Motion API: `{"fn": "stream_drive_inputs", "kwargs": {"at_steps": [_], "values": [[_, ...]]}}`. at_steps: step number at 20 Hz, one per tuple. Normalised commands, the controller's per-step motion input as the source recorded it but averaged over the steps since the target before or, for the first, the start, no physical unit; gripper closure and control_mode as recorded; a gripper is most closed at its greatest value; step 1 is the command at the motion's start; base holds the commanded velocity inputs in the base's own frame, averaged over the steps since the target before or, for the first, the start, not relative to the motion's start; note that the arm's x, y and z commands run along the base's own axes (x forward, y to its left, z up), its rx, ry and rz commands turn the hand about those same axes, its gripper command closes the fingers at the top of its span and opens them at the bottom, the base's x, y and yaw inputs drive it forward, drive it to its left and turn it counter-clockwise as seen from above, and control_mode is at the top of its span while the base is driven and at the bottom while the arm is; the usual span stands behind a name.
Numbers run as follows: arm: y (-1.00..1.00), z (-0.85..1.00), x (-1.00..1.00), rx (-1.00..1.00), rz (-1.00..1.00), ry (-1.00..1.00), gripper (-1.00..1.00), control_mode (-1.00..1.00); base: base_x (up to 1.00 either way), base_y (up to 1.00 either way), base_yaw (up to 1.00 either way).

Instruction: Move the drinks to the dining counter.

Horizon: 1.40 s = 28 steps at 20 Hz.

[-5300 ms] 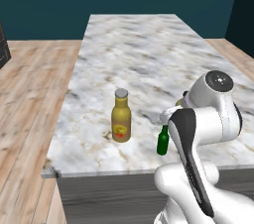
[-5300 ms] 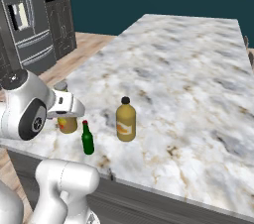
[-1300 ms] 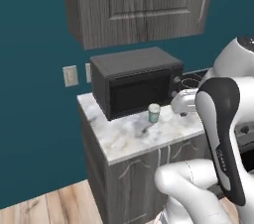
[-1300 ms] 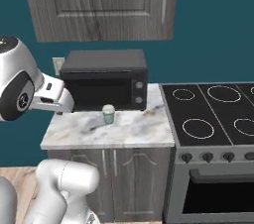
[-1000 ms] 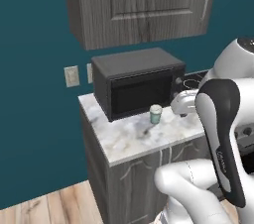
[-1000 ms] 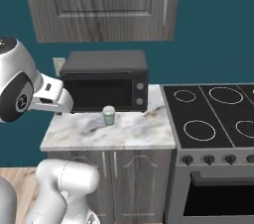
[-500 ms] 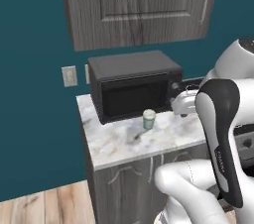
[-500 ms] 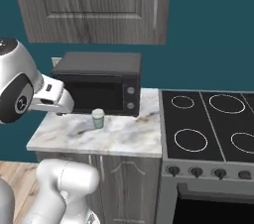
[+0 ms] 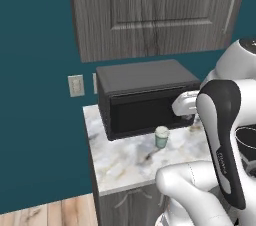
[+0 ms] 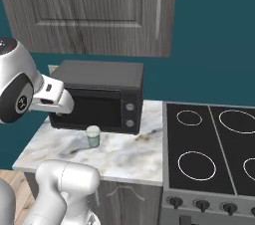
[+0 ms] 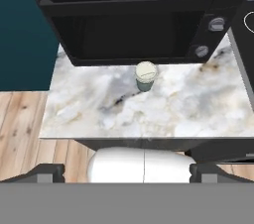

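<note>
The dining counter is out of view. My gripper (image 11: 128,172) is open, its two dark fingertips (image 11: 49,172) far apart with nothing between them. It hangs in front of and above a small marble worktop (image 11: 94,111), pointing down at it. A small green cup (image 11: 146,76) with a whitish lid stands on that worktop, right before a black microwave (image 11: 134,20). The same cup (image 9: 161,136) (image 10: 93,136) appears in both base views, near my white hand.
The microwave (image 9: 142,97) (image 10: 99,94) fills the back of the worktop (image 9: 125,162) (image 10: 127,154). A black stove top (image 10: 211,149) adjoins it on the right. Grey wood wall cabinets (image 9: 155,10) hang above. Wooden floor (image 11: 20,129) lies to the left.
The base has driven, so the whole picture shifted: first the marble island with bottles, now the microwave worktop, seen closer than a second ago. The cup has stayed put; the gripper stays open.
</note>
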Motion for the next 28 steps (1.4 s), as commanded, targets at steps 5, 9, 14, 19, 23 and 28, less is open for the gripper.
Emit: {"fn": "stream_drive_inputs", "kwargs": {"at_steps": [5,9,14,19,23,28], "values": [[0.0,0.0,0.0,0.0,0.0,0.0,-1.0,1.0,0.68,-0.43,0.0],[0.0,0.0,0.0,0.0,0.0,0.0,-1.0,1.0,0.82,-0.26,0.05],[0.0,0.0,0.0,0.0,0.0,0.0,-1.0,1.0,0.56,-0.43,0.14],[0.0,0.0,0.0,0.0,0.0,0.0,-1.0,1.0,0.59,-0.27,0.19],[-0.02,-0.14,0.08,0.0,0.0,0.0,-1.0,-1.0,0.0,0.0,0.0],[0.0,-0.29,0.0,0.01,0.0,0.0,-1.0,-1.0,0.0,0.0,0.0]]}}
